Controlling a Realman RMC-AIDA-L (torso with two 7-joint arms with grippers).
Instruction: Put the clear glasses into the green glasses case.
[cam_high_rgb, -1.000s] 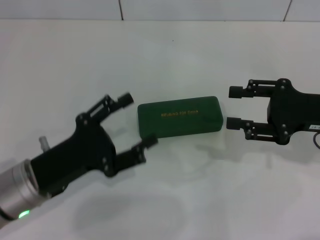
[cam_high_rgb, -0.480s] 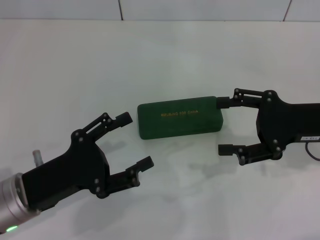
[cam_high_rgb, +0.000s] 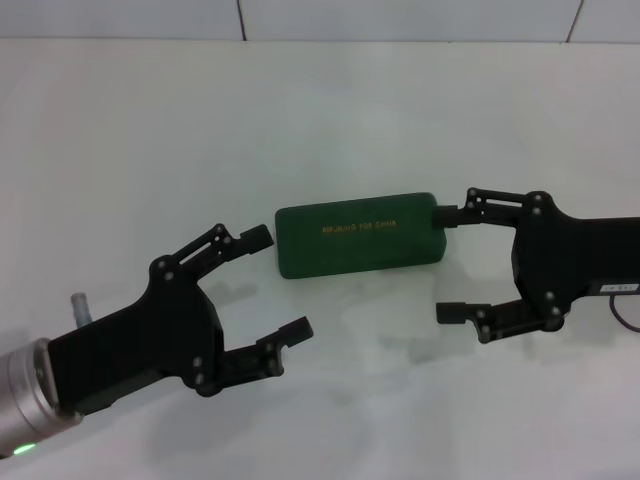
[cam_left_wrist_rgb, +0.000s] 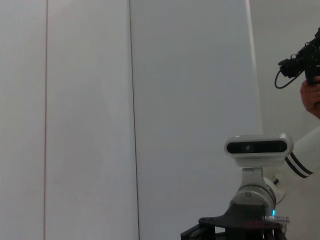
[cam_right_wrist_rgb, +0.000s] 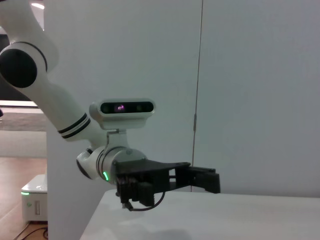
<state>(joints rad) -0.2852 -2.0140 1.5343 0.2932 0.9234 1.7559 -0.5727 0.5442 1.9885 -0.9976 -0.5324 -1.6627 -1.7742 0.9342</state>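
Note:
The green glasses case (cam_high_rgb: 360, 235) lies shut on the white table (cam_high_rgb: 330, 110), its gold lettering facing up. In none of the views do the clear glasses show. My left gripper (cam_high_rgb: 281, 282) is open, just near and left of the case's left end, with one fingertip (cam_high_rgb: 262, 236) beside that end. At the case's right end my right gripper (cam_high_rgb: 445, 263) is open, its far fingertip (cam_high_rgb: 444, 213) well above the end, its near fingertip (cam_high_rgb: 447, 312) over bare table. The right wrist view shows the left gripper (cam_right_wrist_rgb: 200, 180) farther off.
The table's far edge meets a tiled wall (cam_high_rgb: 240, 18). The other arm's wrist camera shows in each wrist view (cam_right_wrist_rgb: 120, 107) (cam_left_wrist_rgb: 257, 147). A person's hand with a camera (cam_left_wrist_rgb: 307, 65) is at the side in the left wrist view.
Both grippers have come toward the table's near side. The right gripper's fingers spread wider, its far finger now well above the case's right end. The case has not moved.

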